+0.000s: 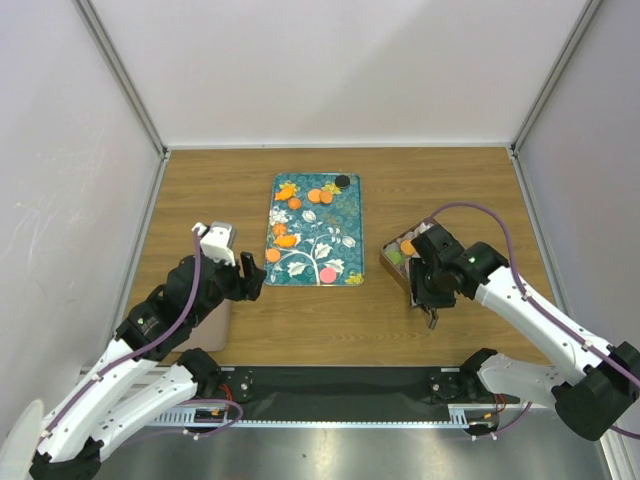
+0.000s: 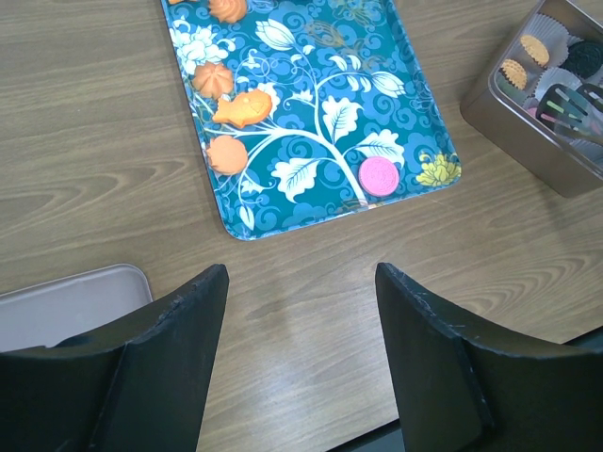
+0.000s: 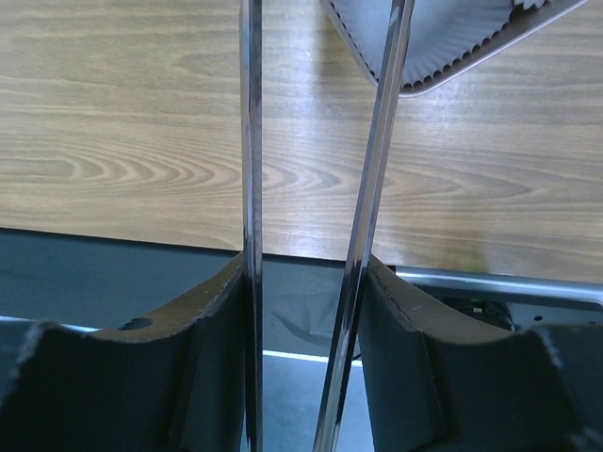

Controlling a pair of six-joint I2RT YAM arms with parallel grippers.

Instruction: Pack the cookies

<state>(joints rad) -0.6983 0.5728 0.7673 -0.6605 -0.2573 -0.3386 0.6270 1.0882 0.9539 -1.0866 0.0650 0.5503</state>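
The teal tray [image 1: 345, 225] lies mid-table with several cookies on it: orange ones [image 1: 320, 196], a black one [image 1: 342, 181] at its far right corner and a pink one [image 1: 327, 274] at its near edge. In the left wrist view the pink cookie [image 2: 380, 175] and an orange cookie [image 2: 227, 154] lie near the tray's near edge. My left gripper [image 1: 250, 277] is open and empty, just short of the tray's near left corner. My right gripper [image 1: 432, 288] is shut on metal tongs [image 3: 250, 141] beside the tin [image 1: 392, 262]. The tong tips [image 2: 565, 102] hang over the tin.
The metal tin [image 2: 528, 122] right of the tray holds paper cups with several cookies. A flat grey lid [image 2: 66, 301] lies on the table under my left arm. White walls enclose the table on three sides.
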